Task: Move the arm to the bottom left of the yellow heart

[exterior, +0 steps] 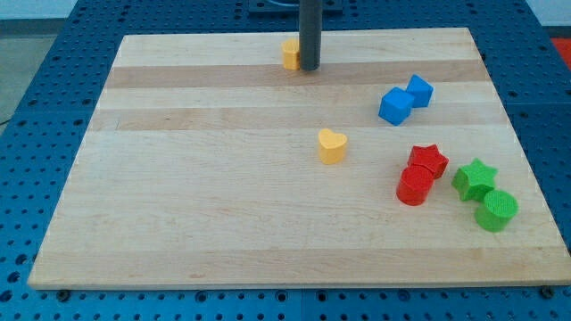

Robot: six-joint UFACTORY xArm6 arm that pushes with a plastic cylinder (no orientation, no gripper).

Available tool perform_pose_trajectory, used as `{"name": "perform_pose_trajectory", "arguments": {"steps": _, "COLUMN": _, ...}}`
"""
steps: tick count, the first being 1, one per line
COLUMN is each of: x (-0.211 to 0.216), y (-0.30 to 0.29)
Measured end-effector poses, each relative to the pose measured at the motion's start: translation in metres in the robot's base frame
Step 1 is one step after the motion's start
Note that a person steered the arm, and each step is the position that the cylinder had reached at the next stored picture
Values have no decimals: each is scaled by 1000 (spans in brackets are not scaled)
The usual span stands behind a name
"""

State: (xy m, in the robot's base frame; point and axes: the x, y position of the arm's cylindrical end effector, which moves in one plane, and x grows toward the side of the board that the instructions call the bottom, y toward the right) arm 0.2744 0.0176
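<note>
The yellow heart (332,145) lies a little right of the board's middle. My tip (310,67) is near the view's top edge of the board, well above the heart and slightly to its left. It stands right against another yellow block (290,53), which the rod partly hides, so its shape cannot be made out.
Two blue blocks (395,106) (419,90) touch each other at the upper right. A red star (428,160) and a red cylinder (414,186) sit at the right. A green star (475,178) and a green cylinder (496,210) lie further right. The wooden board (178,196) rests on a blue pegboard.
</note>
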Motion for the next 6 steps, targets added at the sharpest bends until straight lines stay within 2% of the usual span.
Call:
{"name": "perform_pose_trajectory", "arguments": {"steps": 2, "x": 0, "y": -2}}
{"name": "perform_pose_trajectory", "arguments": {"steps": 4, "x": 66, "y": -14}}
{"name": "perform_pose_trajectory", "arguments": {"steps": 5, "x": 77, "y": -46}}
{"name": "perform_pose_trajectory", "arguments": {"steps": 6, "x": 124, "y": -58}}
